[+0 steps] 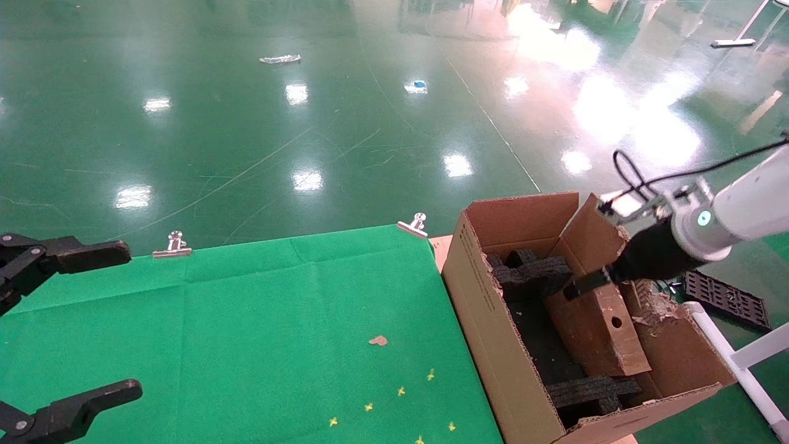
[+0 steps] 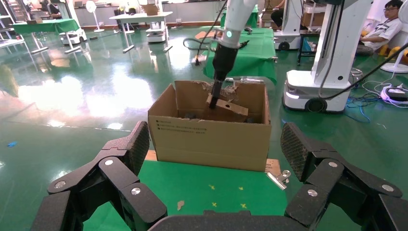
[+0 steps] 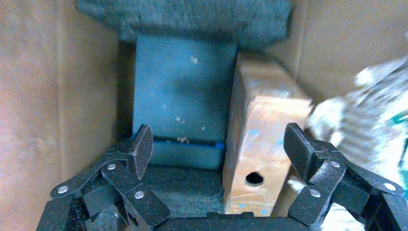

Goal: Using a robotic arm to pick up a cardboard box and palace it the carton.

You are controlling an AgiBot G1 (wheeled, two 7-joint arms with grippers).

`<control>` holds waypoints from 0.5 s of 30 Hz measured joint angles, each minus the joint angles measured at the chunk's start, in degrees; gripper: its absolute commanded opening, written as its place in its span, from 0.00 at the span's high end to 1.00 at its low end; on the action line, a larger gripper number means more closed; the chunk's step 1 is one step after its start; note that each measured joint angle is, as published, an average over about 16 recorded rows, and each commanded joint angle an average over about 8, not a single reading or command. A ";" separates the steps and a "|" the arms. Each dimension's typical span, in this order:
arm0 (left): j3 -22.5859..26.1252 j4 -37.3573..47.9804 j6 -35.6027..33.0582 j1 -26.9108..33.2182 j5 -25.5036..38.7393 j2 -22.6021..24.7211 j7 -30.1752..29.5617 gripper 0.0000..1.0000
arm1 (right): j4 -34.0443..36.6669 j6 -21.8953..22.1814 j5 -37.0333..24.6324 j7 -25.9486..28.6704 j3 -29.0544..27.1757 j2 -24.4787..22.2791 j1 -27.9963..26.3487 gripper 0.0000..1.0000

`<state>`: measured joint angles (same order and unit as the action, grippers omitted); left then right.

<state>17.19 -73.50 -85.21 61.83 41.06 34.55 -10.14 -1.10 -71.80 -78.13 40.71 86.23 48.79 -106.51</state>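
Inside the carton (image 1: 487, 296), cardboard box (image 1: 595, 324) leaning among black foam (image 1: 530, 271), just below the right gripper (image 1: 576, 287), spread wide, apparently touching nothing; left gripper (image 1: 68, 320) parked open over the desk (image 1: 246, 333).

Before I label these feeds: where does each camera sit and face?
Head: high, facing down at the table and carton; both arms show.
Left wrist: behind the open left gripper, facing the carton.
Right wrist: behind the open right gripper, inside the carton, over the small box.
All share the small box.

Cardboard box (image 1: 596, 327) tilted inside carton (image 1: 493, 320).
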 measured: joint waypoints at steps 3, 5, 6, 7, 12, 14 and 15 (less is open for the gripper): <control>0.01 0.00 0.00 0.00 -0.01 0.00 0.00 0.00 | -0.10 1.41 0.65 -0.56 -0.44 0.14 2.46 0.00; 0.01 0.00 0.01 0.00 -0.01 -0.01 0.01 0.00 | -0.17 2.50 1.31 -1.04 -0.88 0.19 4.33 0.00; 0.02 0.00 0.01 0.00 -0.01 -0.01 0.01 0.00 | -0.21 3.04 1.65 -1.31 -1.12 0.19 5.24 0.00; 0.02 0.00 0.01 0.00 -0.01 -0.01 0.01 0.00 | -0.27 3.58 2.01 -1.62 -1.37 0.19 6.10 0.00; 0.04 0.00 0.02 0.01 -0.02 -0.01 0.02 0.00 | -0.79 5.75 3.82 -3.67 -2.61 -0.11 9.05 0.00; 0.04 0.00 0.02 0.01 -0.03 -0.02 0.02 0.00 | -1.11 6.21 4.55 -4.67 -3.13 -0.38 9.45 0.00; 0.04 0.00 0.02 0.01 -0.03 -0.02 0.02 0.00 | -1.30 6.29 4.91 -5.18 -3.38 -0.56 9.41 0.00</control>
<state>17.24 -73.50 -85.19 61.84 41.03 34.53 -10.12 -2.40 -65.50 -73.22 35.53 82.85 48.24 -97.10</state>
